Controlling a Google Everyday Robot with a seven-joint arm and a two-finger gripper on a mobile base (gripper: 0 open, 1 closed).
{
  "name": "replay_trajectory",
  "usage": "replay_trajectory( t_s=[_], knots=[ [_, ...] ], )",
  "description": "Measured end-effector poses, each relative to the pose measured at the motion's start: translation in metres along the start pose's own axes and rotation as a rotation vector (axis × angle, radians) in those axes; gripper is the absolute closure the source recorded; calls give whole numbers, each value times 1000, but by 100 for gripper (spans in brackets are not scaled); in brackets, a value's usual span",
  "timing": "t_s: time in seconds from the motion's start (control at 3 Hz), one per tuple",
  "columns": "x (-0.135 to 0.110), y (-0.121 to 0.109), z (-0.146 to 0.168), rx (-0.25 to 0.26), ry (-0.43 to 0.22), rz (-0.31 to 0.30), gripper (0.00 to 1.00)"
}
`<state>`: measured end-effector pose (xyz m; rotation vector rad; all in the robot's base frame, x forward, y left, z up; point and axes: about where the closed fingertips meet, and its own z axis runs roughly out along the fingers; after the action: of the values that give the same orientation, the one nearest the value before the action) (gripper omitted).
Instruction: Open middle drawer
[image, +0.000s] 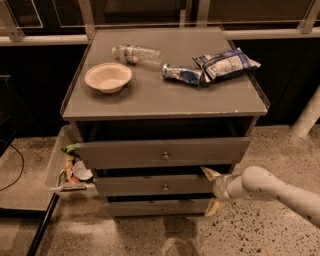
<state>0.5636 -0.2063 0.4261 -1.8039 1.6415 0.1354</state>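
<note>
1 gripper (212, 190) nr middle drawer (150, 186)

Bowl (108, 77), bottle (136, 53), chip bag (226, 63) sit atop the cabinet (165, 100); side bin (55, 162) perhaps holds rubbish (76, 171).

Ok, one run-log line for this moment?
gripper: open, at right end of middle drawer front | knob: not gripped | contact with drawer: cannot tell
</note>
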Motion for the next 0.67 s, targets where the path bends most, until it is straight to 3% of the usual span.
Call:
replay_trajectory(
  t_s=[0.67],
  knots=[
    [5, -24, 19, -48, -104, 10, 0]
  ],
)
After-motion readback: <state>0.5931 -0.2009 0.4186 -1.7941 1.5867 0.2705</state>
